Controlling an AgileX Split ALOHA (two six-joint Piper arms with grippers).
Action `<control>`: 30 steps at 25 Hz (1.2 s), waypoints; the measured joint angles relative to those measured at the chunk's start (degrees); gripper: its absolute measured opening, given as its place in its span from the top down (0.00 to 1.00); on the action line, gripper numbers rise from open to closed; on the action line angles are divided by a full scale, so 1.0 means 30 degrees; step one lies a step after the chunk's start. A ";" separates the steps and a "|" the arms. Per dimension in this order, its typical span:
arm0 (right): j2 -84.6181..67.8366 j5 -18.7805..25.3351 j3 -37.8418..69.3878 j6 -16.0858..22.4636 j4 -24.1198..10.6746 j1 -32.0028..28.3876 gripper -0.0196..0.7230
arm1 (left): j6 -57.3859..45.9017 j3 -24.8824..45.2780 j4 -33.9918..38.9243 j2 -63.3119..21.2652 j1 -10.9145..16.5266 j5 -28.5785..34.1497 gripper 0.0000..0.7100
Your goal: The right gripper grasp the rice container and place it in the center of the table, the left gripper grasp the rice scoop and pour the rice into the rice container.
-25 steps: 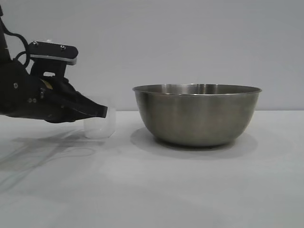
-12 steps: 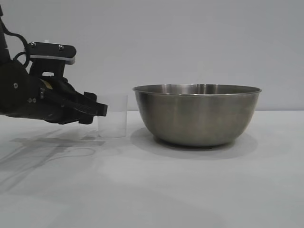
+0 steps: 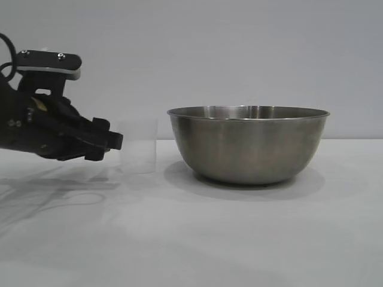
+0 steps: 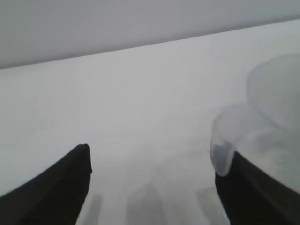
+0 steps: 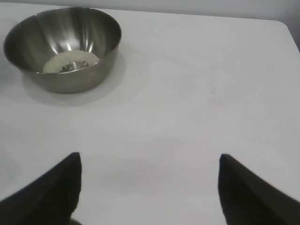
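Note:
The rice container [image 3: 248, 143], a wide steel bowl, stands on the white table [image 3: 239, 239] right of centre. In the right wrist view the rice container [image 5: 28, 42] holds a small heap of rice [image 5: 70, 61]. The rice scoop [image 3: 139, 146], a frosted plastic cup, stands upright just left of the bowl. My left gripper [image 3: 114, 142] hovers low at the scoop's left side, open, with nothing between its fingers. In the left wrist view the scoop [image 4: 272, 117] has its handle right by one fingertip of the left gripper [image 4: 152, 157]. My right gripper [image 5: 148, 155] is open over bare table, far from the bowl.
A plain grey wall runs behind the table. In the right wrist view the table's far edge and a rounded corner [image 5: 283, 26] show beyond the bowl.
The scoop went from low beside the left fingers to standing upright nearer the bowl. The left gripper has drawn back to the left and slightly up, away from it.

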 joint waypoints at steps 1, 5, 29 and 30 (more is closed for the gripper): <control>0.0000 0.0000 0.0000 0.0000 0.0000 0.0000 0.24 | 0.0000 0.0080 0.0052 -0.0213 0.0000 0.0000 0.32; 0.0000 0.0000 0.0000 0.0000 0.0000 0.0000 0.24 | -0.0043 0.0485 0.0205 -0.1002 0.0000 0.0000 0.32; 0.0000 0.0000 0.0000 0.0000 0.0000 0.0000 0.24 | 0.2300 -0.0039 0.1427 -1.1256 0.0000 0.2637 0.32; 0.0000 0.0000 0.0000 0.0000 0.0000 0.0000 0.24 | 0.2497 -0.0385 0.1427 -1.1622 0.0000 0.3478 0.32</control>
